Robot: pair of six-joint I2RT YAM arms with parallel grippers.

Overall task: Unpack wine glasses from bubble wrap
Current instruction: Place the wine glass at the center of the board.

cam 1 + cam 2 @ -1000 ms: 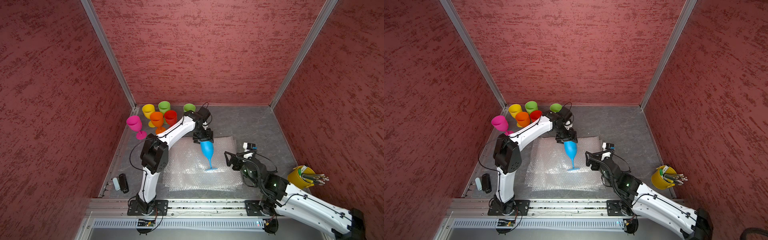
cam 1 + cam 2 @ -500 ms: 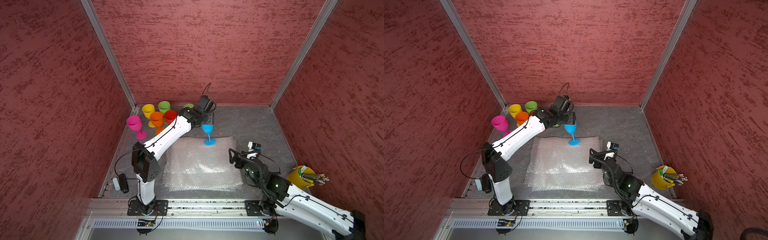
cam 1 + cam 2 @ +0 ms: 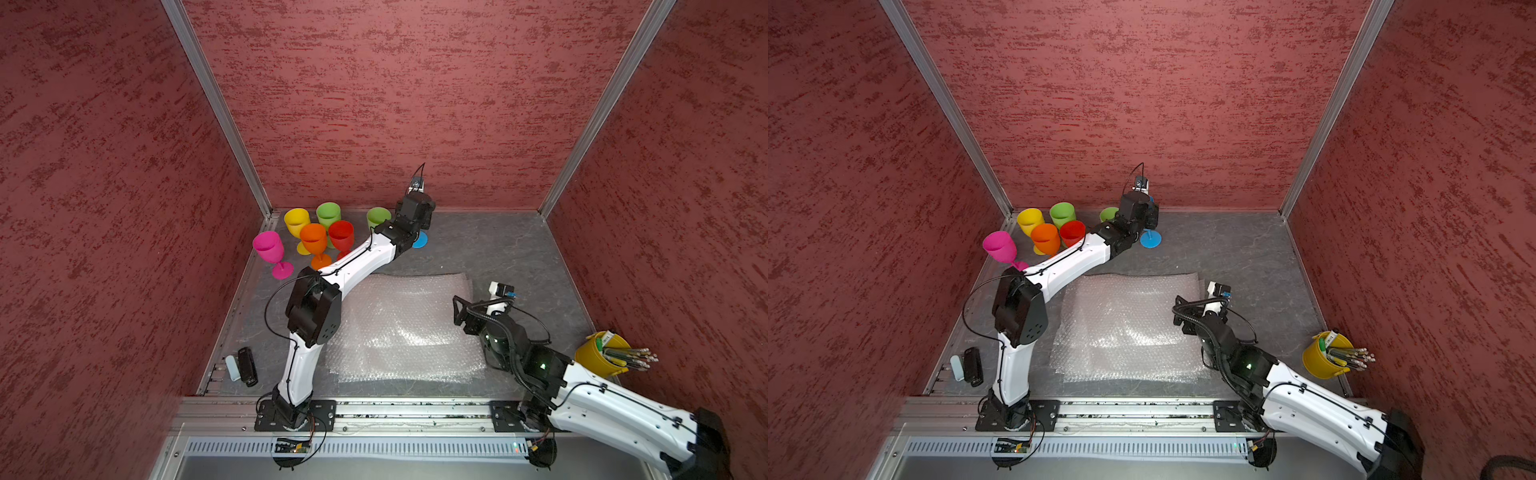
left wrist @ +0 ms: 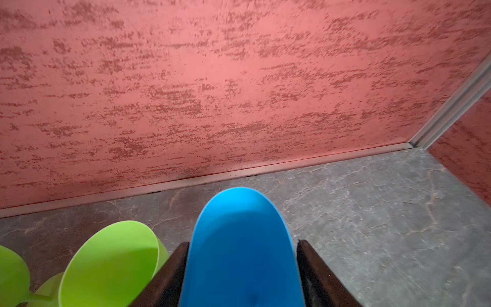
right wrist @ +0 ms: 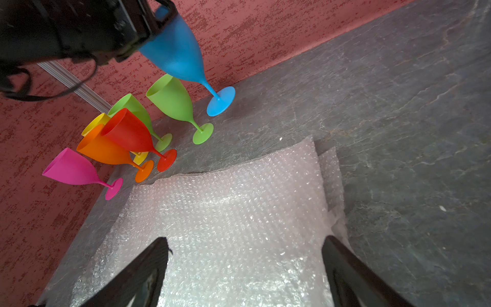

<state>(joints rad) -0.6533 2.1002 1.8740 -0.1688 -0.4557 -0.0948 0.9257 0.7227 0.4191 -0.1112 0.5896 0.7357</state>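
Blue goblet (image 5: 175, 53) in the left gripper (image 4: 243, 243) — clamped across the upper bowl, one dark finger (image 4: 170, 271) on each flank, closed only to the bowl's width. Long axis near upright, rim up, stem and round foot directly below the jaws; roughly parallel to the neighbouring green goblet (image 5: 172, 98). Foot above the back of the grey table (image 3: 498, 249), close to the rear wall (image 4: 239, 79); held clear of the surface, several centimetres up. Just beside the green goblet, on the side away from the cluster of five other goblets (image 3: 313, 239); no contact visible.

Judged step: setting down the last unwrapped glass. Hence a short descent along the stem axis, then release, with care for the green bowl beside the nearer finger.

Right gripper (image 5: 245, 239) wide open and empty, above one edge of the flat bubble wrap (image 3: 403, 324) — well apart from the blue goblet, plainly the farther arm. Bubble wrap spread flat mid-table, no glass visible in it.
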